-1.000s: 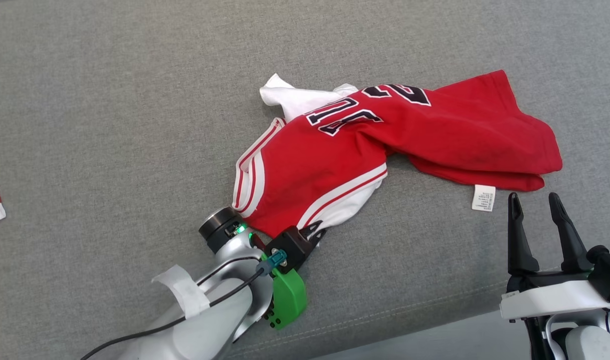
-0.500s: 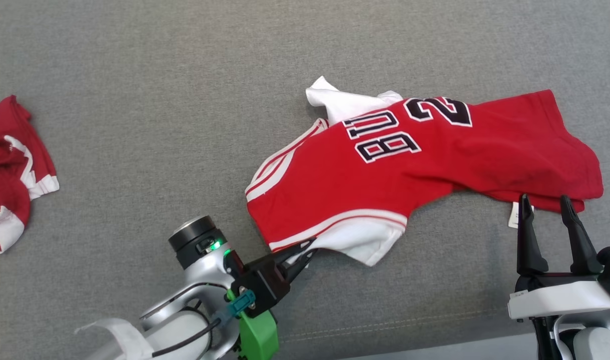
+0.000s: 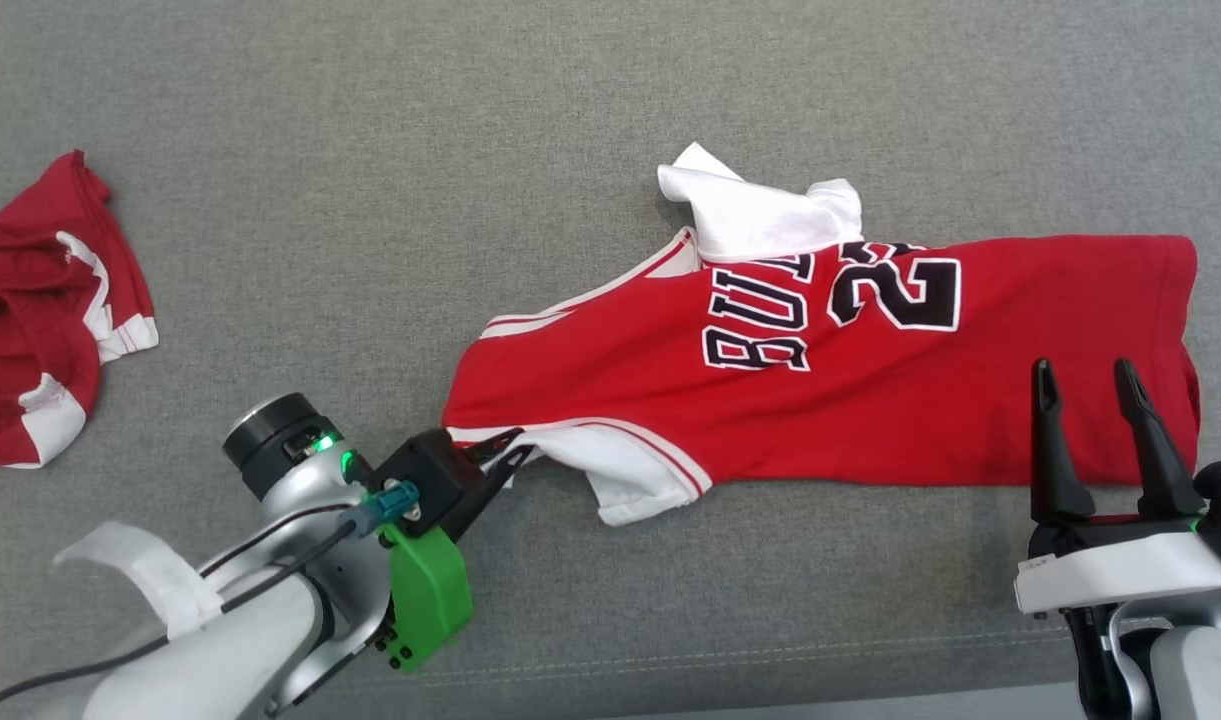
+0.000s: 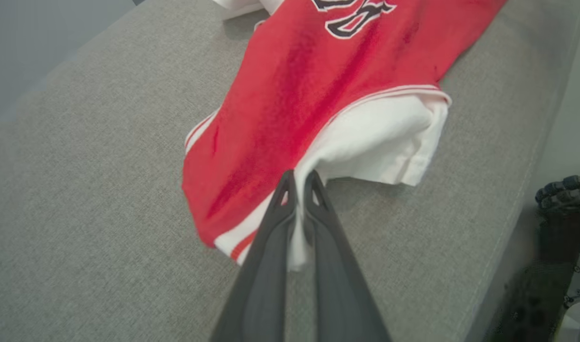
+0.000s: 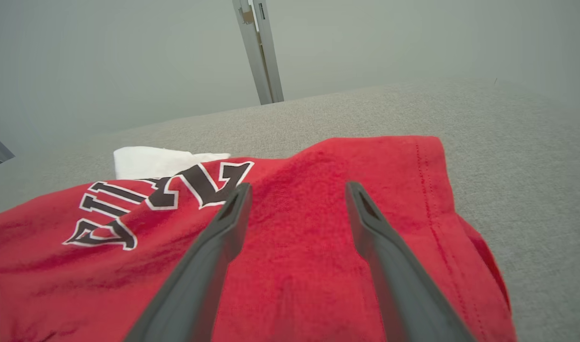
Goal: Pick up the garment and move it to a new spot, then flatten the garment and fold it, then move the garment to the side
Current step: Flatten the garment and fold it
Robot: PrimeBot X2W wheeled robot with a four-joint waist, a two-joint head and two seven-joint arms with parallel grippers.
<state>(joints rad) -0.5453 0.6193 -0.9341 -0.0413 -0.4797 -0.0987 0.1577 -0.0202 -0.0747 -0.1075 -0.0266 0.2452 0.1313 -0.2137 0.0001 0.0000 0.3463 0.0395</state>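
Red jersey (image 3: pixel 820 400) lies stretched across the grey cushion (image 3: pixel 370 150) — left gripper (image 3: pixel 518 447) pinched tight on its white sleeve edge, right gripper (image 3: pixel 1082 368) spread wide over the hem end, gripping nothing. Crumpled red-and-white garment (image 3: pixel 40 320) sits well apart, far left.

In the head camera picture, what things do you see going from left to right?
A crumpled red cloth → left gripper → red jersey that it pinches → right gripper, open.
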